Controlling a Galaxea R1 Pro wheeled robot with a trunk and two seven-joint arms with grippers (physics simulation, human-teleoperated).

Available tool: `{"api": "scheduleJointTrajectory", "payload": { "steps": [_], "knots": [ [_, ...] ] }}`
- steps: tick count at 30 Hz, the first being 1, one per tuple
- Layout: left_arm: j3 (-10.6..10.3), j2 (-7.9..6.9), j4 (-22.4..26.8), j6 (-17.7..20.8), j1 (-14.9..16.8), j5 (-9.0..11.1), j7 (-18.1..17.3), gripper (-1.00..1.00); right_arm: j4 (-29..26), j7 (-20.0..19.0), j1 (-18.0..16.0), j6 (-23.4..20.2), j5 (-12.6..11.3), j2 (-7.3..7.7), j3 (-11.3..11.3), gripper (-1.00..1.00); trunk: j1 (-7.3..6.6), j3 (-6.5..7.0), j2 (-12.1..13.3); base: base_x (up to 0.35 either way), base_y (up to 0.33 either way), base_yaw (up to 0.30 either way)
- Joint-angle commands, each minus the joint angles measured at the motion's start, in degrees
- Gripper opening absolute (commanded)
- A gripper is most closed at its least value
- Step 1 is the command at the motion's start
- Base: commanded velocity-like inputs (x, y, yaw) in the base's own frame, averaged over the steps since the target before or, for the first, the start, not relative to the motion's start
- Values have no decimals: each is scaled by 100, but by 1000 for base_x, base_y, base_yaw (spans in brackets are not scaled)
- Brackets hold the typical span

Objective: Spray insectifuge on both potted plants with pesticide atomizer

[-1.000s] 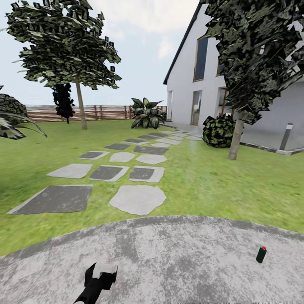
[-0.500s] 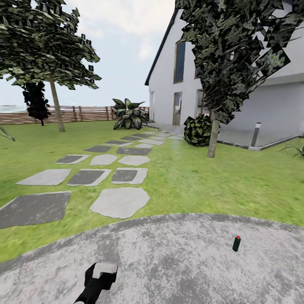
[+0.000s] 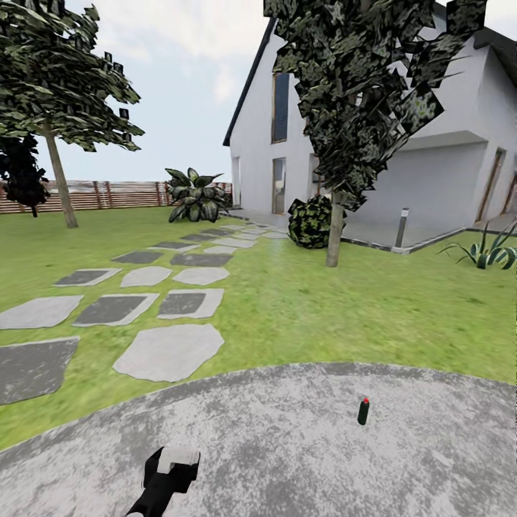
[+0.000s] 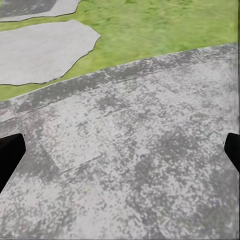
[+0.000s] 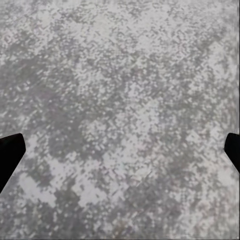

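A garden scene seen from the robot's head. The pesticide atomizer (image 3: pixel 363 411), a small dark bottle with a red tip, stands upright on the round grey stone patio (image 3: pixel 287 459), right of centre and near the lawn (image 3: pixel 323 309). The left arm (image 3: pixel 166 480) shows low in the head view, over the patio and well apart from the bottle. Through the wrist cameras, the left pincer (image 4: pixel 120 150) and the right pincer (image 5: pixel 120 150) are both spread wide and released, grasping nothing, with bare patio stone between their fingertips. Stepping stones (image 3: pixel 169 350) lead toward a white house (image 3: pixel 431 165).
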State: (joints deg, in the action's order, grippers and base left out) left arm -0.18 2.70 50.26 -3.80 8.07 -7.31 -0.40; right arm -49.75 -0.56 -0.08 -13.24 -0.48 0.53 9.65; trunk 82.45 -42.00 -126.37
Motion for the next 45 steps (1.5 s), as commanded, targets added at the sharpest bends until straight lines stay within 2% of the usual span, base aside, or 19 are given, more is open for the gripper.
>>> {"api": "scheduleJointTrajectory", "payload": {
  "steps": [1, 15, 45],
  "knots": [
    [10, 3, 2, -15, 2, -59, -4, 100, -8, -6, -1, -29, -5, 0, 2, 100, 0, -6, -2, 103, -294, -4],
    [10, 3, 2, -15, 2, -60, -4, 100, -8, -5, -1, -29, -5, 0, 2, 100, 0, -6, -2, 98, -298, 0],
    [10, 3, 2, -15, 2, -60, -4, 100, -10, 20, -1, -30, 2, 0, 2, 100, 0, -6, -2, 22, -323, 1]
  ]
}}
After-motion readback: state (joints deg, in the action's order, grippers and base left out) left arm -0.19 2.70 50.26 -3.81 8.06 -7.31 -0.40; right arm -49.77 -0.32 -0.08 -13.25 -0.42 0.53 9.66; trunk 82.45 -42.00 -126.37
